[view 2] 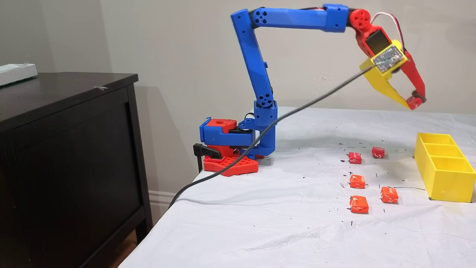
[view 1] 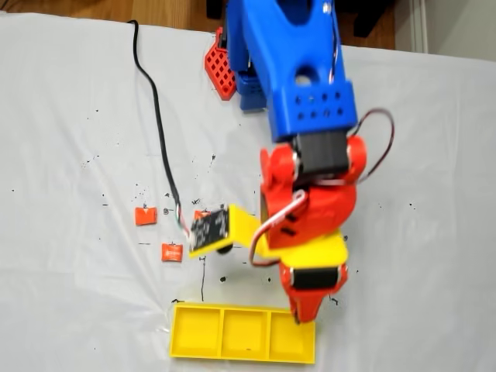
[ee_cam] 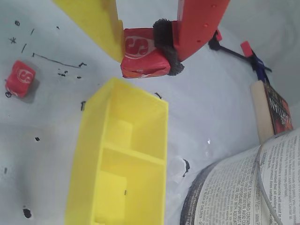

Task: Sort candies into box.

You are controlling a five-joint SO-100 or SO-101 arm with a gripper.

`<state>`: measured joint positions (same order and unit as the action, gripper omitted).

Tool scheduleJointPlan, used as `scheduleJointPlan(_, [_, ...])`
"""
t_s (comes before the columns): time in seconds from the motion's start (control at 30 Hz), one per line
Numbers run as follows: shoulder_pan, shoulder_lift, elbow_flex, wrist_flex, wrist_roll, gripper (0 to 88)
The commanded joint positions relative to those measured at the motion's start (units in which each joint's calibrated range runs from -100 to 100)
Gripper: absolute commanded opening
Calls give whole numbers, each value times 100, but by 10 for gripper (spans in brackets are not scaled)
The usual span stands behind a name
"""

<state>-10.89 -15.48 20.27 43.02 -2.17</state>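
Red candy [ee_cam: 143,55] clamped in raised end effector [ee_cam: 146,47] above yellow box [ee_cam: 89,140]; five candies loose on white-covered tabletop [view 2: 297,223], beside box.

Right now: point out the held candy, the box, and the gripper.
held candy [ee_cam: 140,56], wrist view, on its red wrapper face.
box [view 2: 448,182], a fixed view, on its near outer wall.
gripper [ee_cam: 146,44], wrist view, midway between the fingertips.
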Motion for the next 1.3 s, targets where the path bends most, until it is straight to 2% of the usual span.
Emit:
scheduleJointPlan(0.0, [110, 183, -475, -826, 44, 1])
scheduleJointPlan(0.17, [174, 649, -648, -1203, -15, 1])
scheduleJointPlan(0.53, [47, 921, -639, -941, 34, 1])
scheduleJointPlan(1.27, [38, 1328, -776, -1252, -107, 1])
